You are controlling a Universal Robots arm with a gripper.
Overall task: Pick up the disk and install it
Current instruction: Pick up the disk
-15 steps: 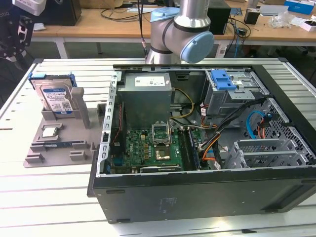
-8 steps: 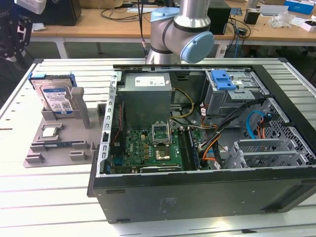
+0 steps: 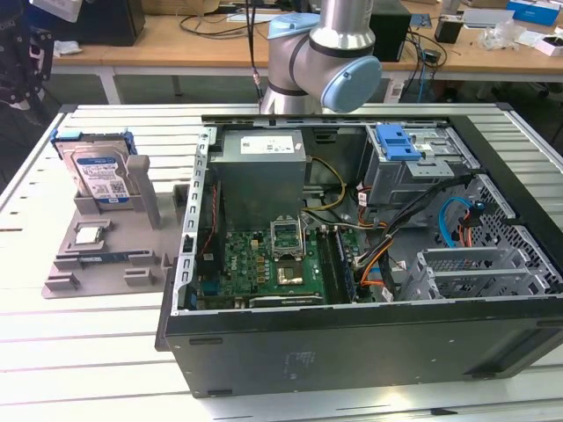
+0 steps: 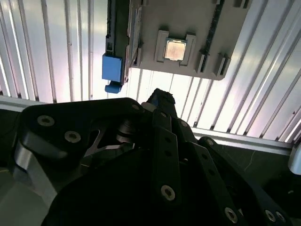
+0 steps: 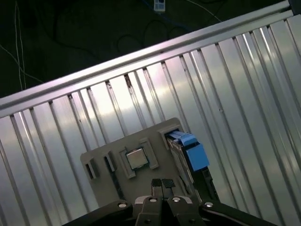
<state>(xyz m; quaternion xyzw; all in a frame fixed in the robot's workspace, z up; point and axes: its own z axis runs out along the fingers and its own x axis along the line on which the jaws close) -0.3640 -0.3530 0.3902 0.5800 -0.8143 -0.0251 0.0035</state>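
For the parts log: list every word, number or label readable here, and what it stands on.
No text is legible.
White-and-blue label on the disk: print too small to read.
White sticker on the power supply: too small to read.
Top of the CPU chip: markings blurred.

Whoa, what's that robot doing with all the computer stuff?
A robot arm is working next to an open computer case. Its gripper hangs above a grey holder on the table, with its fingers shut and nothing in them. The disk it has to put into the computer stands upright in that holder, not picked up yet. A small silver chip lies in the holder beside it.
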